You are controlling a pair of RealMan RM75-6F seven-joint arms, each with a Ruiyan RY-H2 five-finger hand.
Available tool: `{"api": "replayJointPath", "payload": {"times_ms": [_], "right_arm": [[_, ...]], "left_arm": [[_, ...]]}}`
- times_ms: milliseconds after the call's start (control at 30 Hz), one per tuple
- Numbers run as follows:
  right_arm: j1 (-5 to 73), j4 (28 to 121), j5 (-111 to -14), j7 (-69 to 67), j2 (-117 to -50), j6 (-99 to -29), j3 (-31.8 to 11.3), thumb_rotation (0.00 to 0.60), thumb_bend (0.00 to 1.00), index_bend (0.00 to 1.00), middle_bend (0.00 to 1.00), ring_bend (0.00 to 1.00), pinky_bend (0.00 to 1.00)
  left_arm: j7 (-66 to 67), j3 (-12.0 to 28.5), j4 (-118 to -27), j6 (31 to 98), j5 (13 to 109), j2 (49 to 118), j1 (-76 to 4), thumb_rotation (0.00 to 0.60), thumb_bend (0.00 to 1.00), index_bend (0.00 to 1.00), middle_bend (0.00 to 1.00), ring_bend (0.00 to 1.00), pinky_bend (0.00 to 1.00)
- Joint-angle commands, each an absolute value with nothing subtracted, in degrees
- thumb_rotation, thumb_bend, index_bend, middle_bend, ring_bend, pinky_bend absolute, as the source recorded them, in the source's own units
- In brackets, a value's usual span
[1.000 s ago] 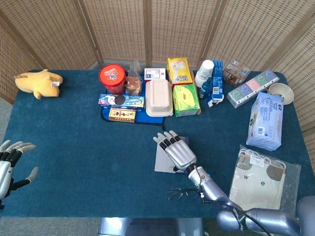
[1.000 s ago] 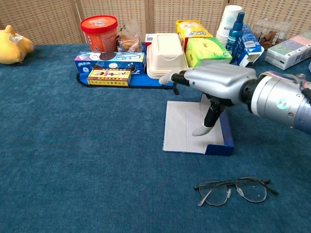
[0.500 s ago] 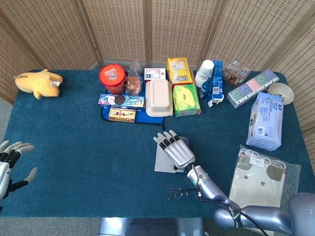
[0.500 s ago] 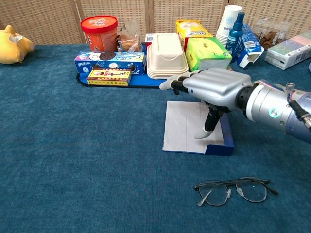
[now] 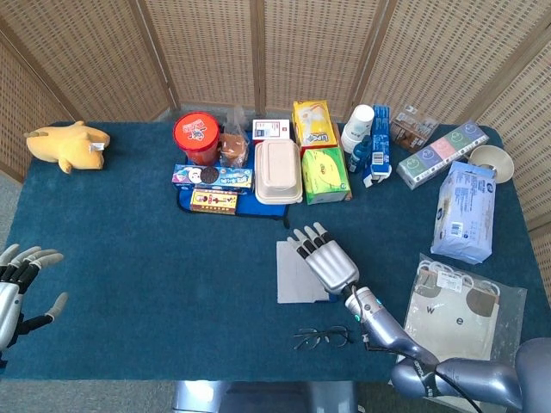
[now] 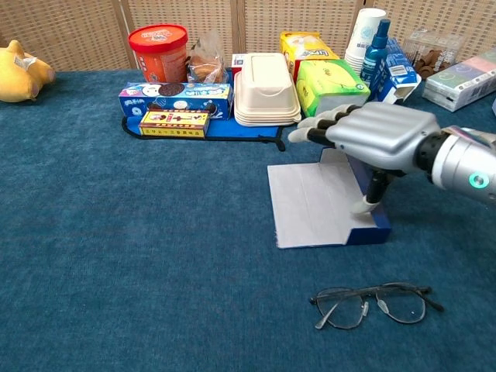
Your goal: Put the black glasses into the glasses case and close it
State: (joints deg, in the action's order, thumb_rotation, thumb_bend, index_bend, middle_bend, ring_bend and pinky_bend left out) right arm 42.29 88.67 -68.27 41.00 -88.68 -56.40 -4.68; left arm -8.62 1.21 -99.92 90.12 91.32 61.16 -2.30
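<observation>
Here the black glasses (image 6: 377,303) lie on the desk (image 6: 139,256) just in front of the open glasses case (image 6: 325,203), long axis crosswise. The right hand (image 6: 372,139), fingers spread and holding nothing, hovers over the case; the left hand (image 5: 21,280), open too, sits well apart. Only the chest view shows the case's blue wall.

Open blue surface (image 6: 116,256) surrounds the black glasses (image 6: 374,301) on all sides. The right hand (image 6: 380,136) overhangs the open glasses case (image 6: 325,203); behind it, the white lunch box (image 6: 265,98) and green packet (image 6: 332,84) block passage.
</observation>
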Motion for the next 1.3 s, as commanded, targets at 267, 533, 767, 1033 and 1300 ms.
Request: {"api": "replayJointPath", "payload": {"times_ms": [267,533,767,1033,1300], "right_arm": [[40.6,88.4,-68.8,41.0,-84.1,-57.7,-2.9,0.6,0.13,0.0,0.0,0.0,0.08],[40.0,84.9,-68.9,41.2,-82.5,-58.1,-2.6,0.6,0.13,0.0,0.0,0.0,0.07],[40.7,82.4,-69.1,40.5,-82.6,-57.8,-3.8,0.6,0.13,0.0,0.0,0.0,0.07],[42.5,79.8,-69.5,39.8,-84.2,-56.2,-5.1,0.6,0.13,0.0,0.0,0.0,0.07],[44.0,79.6,-69.7,40.4,-85.2,-55.4,-6.0,0.6,0.13,0.0,0.0,0.0,0.07]], "left_arm": [[-8.2,1.3,-100.1,89.7,91.2,61.2,-2.6,0.6,0.3,0.25,0.25,0.15,0.04],[-7.9,1.2,-100.5,89.5,91.5,61.1,-2.9,0.6,0.3,0.25,0.25,0.15,0.05],[-7.9,1.1,-100.5,89.7,91.7,61.2,-2.7,0.6,0.3,0.25,0.26,0.15,0.04],[-8.4,1.0,-100.2,90.4,91.6,61.0,-2.3,0.6,0.3,0.25,0.25,0.15,0.04],[-9.0,1.0,-99.7,90.8,91.5,60.9,-2.0,0.6,0.3,0.25,0.25,0.15,0.04]]}}
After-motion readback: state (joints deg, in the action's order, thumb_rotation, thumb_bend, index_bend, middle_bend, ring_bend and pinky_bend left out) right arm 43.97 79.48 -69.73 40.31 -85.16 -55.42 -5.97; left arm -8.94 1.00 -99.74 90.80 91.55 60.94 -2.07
